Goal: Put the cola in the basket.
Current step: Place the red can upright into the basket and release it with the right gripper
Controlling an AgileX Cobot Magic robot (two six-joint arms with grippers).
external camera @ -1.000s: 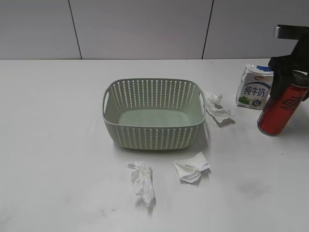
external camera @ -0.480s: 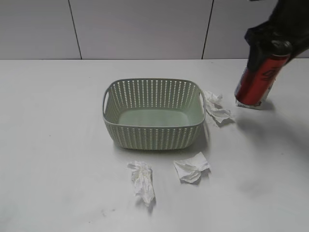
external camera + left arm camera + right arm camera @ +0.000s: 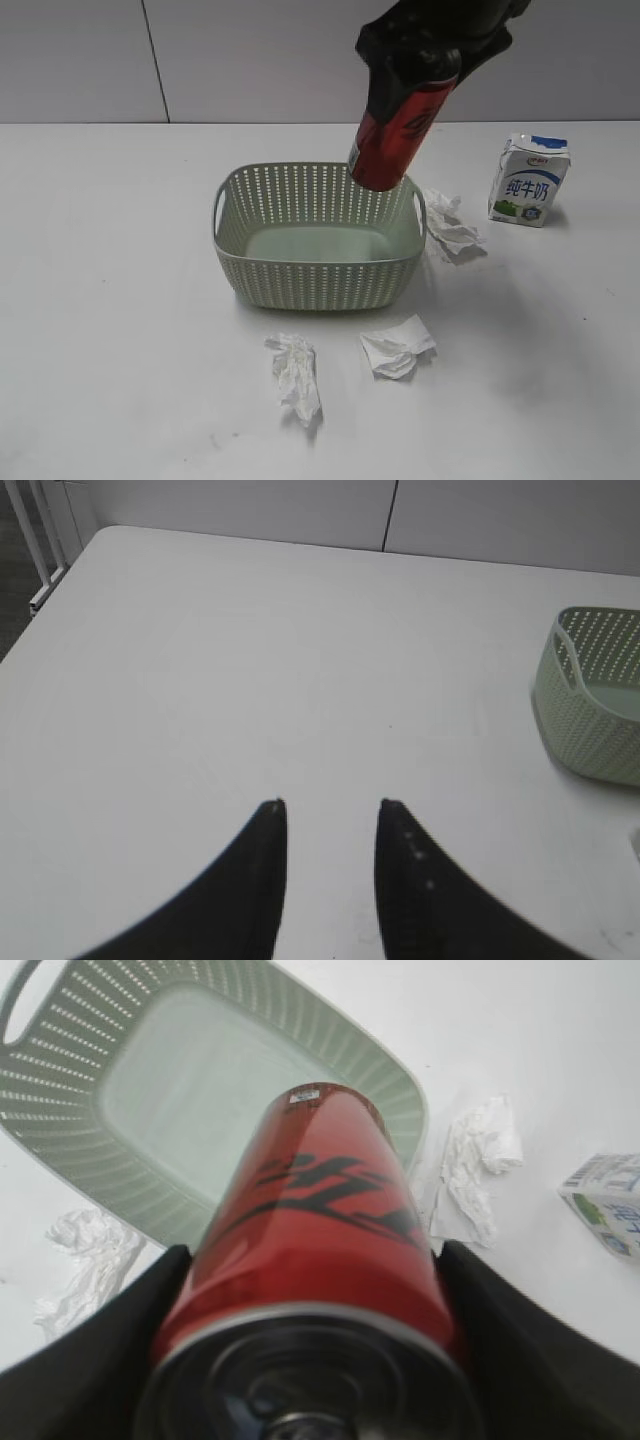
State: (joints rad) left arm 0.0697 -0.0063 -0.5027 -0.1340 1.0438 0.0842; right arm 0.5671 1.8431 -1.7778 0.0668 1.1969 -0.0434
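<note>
Exterior view: the right gripper [image 3: 425,55] is closed on the upper end of the cola [image 3: 392,140], a tall red can with dark lettering. The can hangs in the air, tilted, its lower end above the far right part of the basket [image 3: 315,280]. The pale green basket stands upright on the white table [image 3: 110,300], with nothing visible inside it. A white-and-blue milk carton [image 3: 529,180] stands upright well to the right of the basket. One crumpled tissue [image 3: 448,225] lies just beside the basket's right end; two more, [image 3: 398,348] and [image 3: 294,372], lie on the table in front of it.

Right wrist view: the cola [image 3: 320,1220] fills the centre, its silver top nearest the camera, clamped between the two dark fingers [image 3: 90,1350]. Beyond its far end lies the open basket [image 3: 90,1120]; the milk carton [image 3: 605,1205] shows at the right edge.

Left wrist view: the left gripper [image 3: 330,805] hangs over bare table, its two dark fingers [image 3: 255,880] parted by a narrow gap and holding nothing. The basket [image 3: 590,730] is at the right edge, well apart from it.
</note>
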